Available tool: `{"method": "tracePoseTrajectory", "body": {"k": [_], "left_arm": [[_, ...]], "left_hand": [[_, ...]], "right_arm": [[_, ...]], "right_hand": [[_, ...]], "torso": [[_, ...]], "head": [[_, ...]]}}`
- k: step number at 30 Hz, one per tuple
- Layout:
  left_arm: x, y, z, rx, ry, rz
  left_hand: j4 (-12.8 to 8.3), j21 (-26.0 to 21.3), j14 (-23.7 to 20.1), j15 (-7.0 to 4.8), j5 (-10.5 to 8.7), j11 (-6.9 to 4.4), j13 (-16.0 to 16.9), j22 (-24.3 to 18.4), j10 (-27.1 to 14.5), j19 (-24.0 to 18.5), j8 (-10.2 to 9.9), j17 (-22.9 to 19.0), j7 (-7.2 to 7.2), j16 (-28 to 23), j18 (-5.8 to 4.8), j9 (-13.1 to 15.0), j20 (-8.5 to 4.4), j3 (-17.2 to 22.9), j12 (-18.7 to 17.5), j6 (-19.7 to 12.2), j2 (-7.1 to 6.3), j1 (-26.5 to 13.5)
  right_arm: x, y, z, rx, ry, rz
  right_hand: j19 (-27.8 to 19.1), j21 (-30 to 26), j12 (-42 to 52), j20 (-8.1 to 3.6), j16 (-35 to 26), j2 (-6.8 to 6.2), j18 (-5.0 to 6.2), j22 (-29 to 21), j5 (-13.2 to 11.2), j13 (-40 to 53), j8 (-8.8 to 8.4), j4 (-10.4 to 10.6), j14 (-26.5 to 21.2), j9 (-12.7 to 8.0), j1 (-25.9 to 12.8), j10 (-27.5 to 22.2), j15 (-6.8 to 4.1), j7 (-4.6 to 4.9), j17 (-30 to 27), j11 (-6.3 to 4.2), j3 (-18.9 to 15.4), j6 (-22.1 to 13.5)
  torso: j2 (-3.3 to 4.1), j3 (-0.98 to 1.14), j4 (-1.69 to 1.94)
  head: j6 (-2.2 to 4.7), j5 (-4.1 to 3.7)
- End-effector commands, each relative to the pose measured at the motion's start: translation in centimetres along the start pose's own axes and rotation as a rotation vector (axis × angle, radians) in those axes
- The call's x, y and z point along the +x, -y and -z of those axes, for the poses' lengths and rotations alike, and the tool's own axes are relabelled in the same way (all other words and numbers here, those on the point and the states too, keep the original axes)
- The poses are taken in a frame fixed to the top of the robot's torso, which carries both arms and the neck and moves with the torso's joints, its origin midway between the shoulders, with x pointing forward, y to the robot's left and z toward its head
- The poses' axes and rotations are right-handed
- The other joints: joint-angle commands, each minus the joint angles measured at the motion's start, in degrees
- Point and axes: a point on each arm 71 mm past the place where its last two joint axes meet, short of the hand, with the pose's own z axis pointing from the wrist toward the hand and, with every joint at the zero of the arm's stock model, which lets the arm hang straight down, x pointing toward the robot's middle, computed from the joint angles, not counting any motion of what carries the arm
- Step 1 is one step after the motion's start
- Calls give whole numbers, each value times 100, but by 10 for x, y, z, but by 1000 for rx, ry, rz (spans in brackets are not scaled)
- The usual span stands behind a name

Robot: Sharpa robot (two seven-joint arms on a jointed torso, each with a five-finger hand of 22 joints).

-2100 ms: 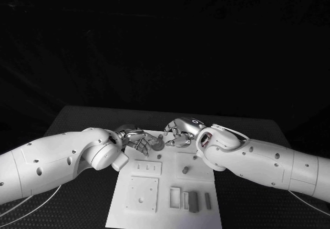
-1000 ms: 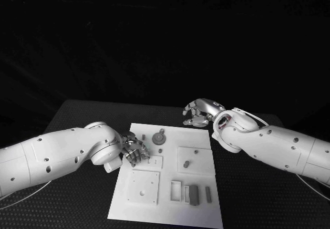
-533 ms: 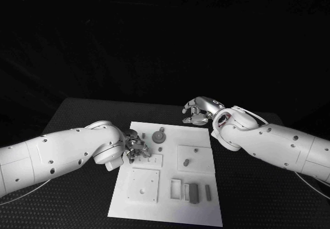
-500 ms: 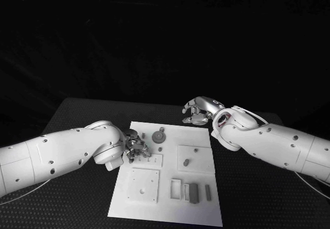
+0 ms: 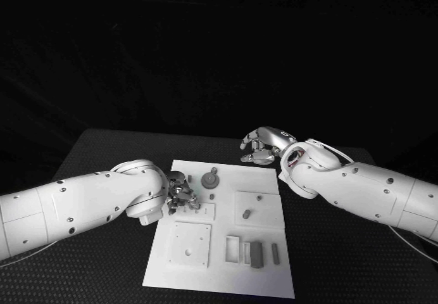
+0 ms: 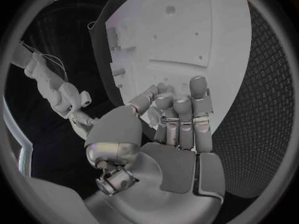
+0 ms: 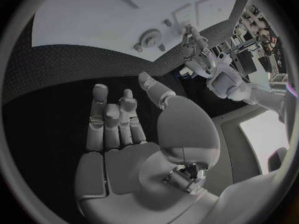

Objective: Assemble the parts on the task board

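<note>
The white task board (image 5: 264, 278) lies in the middle of the black table. On its far end sit a grey gear (image 5: 211, 182) and a small part (image 5: 214, 171). A short peg (image 5: 246, 215) stands on a square plate, and grey bars (image 5: 256, 254) lie near the front. My left hand (image 5: 181, 194) hangs over the board's left edge beside a slotted plate (image 5: 197, 215). In the left wrist view its fingers (image 6: 187, 109) lie side by side with the thumb drawn against them, and anything pinched there is hidden. My right hand (image 5: 260, 145) hovers off the far right corner, empty, fingers (image 7: 99, 109) apart.
A square plate with holes (image 5: 189, 244) lies at the board's near left. Black table (image 5: 347, 253) runs along both sides of the board. The right wrist view takes in the board (image 7: 93, 20), the gear (image 7: 148, 36) and my left hand (image 7: 190, 39).
Both hands have left the gear at the far end. The right hand drew back past the far right corner. The left hand moved nearer along the left edge and lowered its fingers.
</note>
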Motion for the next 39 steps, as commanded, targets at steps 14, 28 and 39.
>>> {"method": "tracePoseTrajectory", "body": {"k": [14,28,39], "left_arm": [[2,0,0,-10,-42,-17],[2,3,-3,-8,-48,-19],[3,6,-4,-4,-46,-39]], "left_hand": [[72,46,240,-312,251,-220,18,111,-121,233,-155,-276,-294,328,77,2122,-207,30,89,562,155,-236],[-14,46,225,-373,582,-291,-215,205,39,307,-323,-642,-366,602,55,2262,-258,159,77,825,293,-800],[-53,30,203,-390,651,-308,-282,225,50,324,-376,-755,-384,673,50,2308,-267,231,81,899,289,-867]], "right_arm": [[1,-1,0,-7,-21,5],[1,-1,0,-7,-22,5],[1,0,0,-6,-24,6]], "right_hand": [[-41,-42,-26,21,-28,76,40,74,0,-11,19,-107,3,4,103,-20,-19,32,-8,-20,1,-6],[-45,-43,-25,22,-28,95,40,78,0,-13,20,-124,1,4,127,-22,-19,31,-9,-20,-1,-5],[-48,-45,-25,22,-28,105,40,80,0,-14,21,-131,-1,4,143,-23,-20,31,-9,-21,-3,-4]], "torso": [[-6,0,10],[-2,-1,4],[-4,1,8]], "head": [[-36,-16],[-62,-23],[-77,-39]]}}
